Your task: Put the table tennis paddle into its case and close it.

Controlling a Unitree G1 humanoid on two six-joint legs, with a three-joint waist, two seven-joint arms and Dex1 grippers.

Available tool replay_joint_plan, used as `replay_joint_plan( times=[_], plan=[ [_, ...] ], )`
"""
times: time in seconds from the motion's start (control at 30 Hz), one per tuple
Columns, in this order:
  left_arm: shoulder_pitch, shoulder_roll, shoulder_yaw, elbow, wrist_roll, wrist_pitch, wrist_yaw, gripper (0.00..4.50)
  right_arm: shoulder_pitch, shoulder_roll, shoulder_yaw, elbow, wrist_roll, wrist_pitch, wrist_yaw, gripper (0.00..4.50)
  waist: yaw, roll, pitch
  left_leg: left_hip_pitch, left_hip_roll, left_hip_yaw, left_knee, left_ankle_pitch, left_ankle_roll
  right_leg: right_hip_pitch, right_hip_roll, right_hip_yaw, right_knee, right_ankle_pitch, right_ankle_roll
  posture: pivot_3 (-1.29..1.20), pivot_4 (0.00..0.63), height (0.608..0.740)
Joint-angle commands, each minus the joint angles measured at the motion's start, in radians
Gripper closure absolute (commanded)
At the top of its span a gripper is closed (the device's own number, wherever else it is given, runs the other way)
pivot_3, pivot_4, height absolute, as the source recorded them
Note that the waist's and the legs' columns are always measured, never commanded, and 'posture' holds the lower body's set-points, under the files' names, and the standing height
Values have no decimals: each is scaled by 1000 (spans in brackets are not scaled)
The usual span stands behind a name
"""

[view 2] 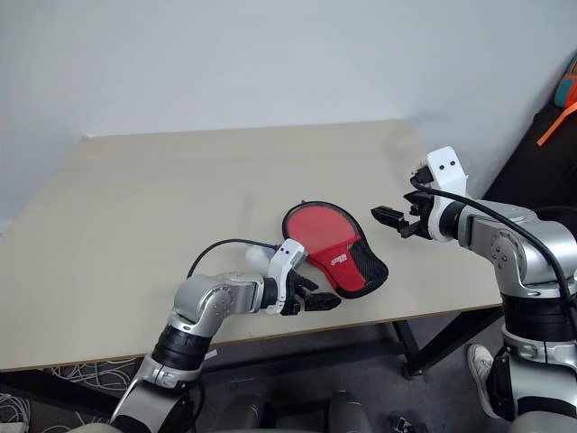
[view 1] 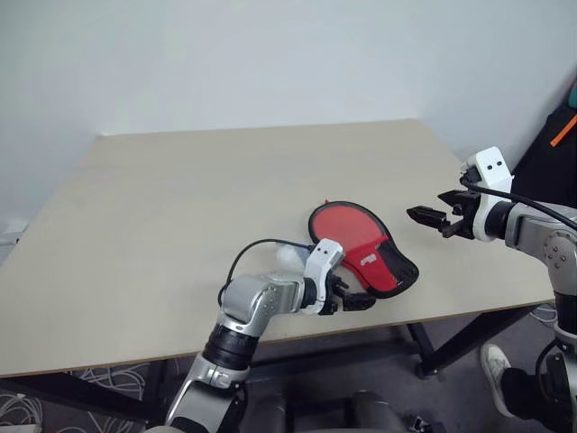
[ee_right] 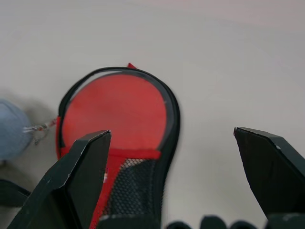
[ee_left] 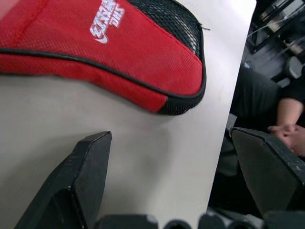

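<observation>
— Any words to read?
— White logo letters on the red side of the case (view 1: 365,248), next to the black mesh. Too small and tilted to spell out.
— And the paddle?
— Red face of the paddle (ee_right: 116,112) showing inside the round end of the case, black edging all round it. Handle hidden.
— Where on the table?
— Near the front edge of the pale table (view 1: 180,207), flat, narrow end toward the edge. Small grey-white wad (view 1: 288,257) just beside the case.
— Fingers?
— Left gripper (view 1: 358,300) wide open, holding nothing, low by the table edge just past the narrow end of the case. Right gripper (view 1: 424,216) wide open too, holding nothing, up in the air beside the round end, not touching.
— Room?
— Plain pale wall behind. Lots of bare table at the back and on the left side. Black table legs and floor below the front edge
</observation>
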Motion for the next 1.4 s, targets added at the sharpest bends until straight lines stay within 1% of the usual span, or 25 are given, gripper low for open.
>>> replay_joint_plan(
  times=[0.03, 0.17, 0.27, 0.47, 0.8, 1.03, 1.1, 1.17, 1.4],
  plan=[
    [-38, -38, 52, 50, -21, 43, 36, 284, -26, -1, -38, -36, 7, -1, -15, 0, 0, 0, 0, 0, 0, 0, 0, 0, 0, 0, 0, 0, 0, 0, 0, 0, 0, 740],
    [-57, -76, 93, 97, -14, 57, 83, 284, -22, 7, -41, -47, 11, 7, -24, 0, 0, 0, 0, 0, 0, 0, 0, 0, 0, 1, 0, 0, 0, 0, 0, 0, 0, 740],
    [-78, -140, 172, 165, -11, 82, 154, 284, -15, 13, -51, -74, 21, 27, -35, 0, 2, 0, 0, 0, -1, -1, 1, 0, 0, 1, 0, 0, 0, 0, 0, 0, 0, 740],
    [-121, -225, 284, 267, -24, 90, 218, 284, -10, 23, -58, -95, 33, 44, -51, 0, 1, 0, -1, 1, -2, -2, 2, 0, 0, 3, 0, 1, -1, 0, 0, 0, 0, 740],
    [-172, -288, 372, 388, -102, 39, 301, 284, -7, 40, -64, -113, 40, 60, -66, 0, 0, 0, -10, 2, -2, -2, 2, 0, 0, 4, 0, 1, -1, -1, -1, 0, 0, 740],
    [-183, -317, 394, 473, -173, -30, 347, 284, -8, 59, -56, -125, 49, 65, -81, 0, 0, 1, -11, 8, -2, -2, 1, 0, 0, 9, 0, 1, -1, -1, -1, 0, 0, 740],
    [-188, -318, 389, 493, -189, -47, 355, 284, -8, 63, -55, -128, 50, 67, -86, 0, -1, 1, -11, 14, -2, -2, 0, -1, -1, 15, 0, 1, -3, -1, -1, 0, 0, 740],
    [-198, -316, 380, 520, -199, -65, 359, 284, -10, 66, -53, -126, 49, 67, -87, 0, -1, 1, -12, 19, -2, -2, -1, -3, -6, 18, 0, 0, -6, -2, -1, 0, 0, 740],
    [-252, -309, 343, 598, -212, -133, 361, 284, -19, 68, -48, -118, 46, 66, -84, 0, -1, 3, -14, 18, -3, -5, -2, -4, -6, 20, 0, 0, -10, -1, -1, 0, 0, 740]
  ],
)
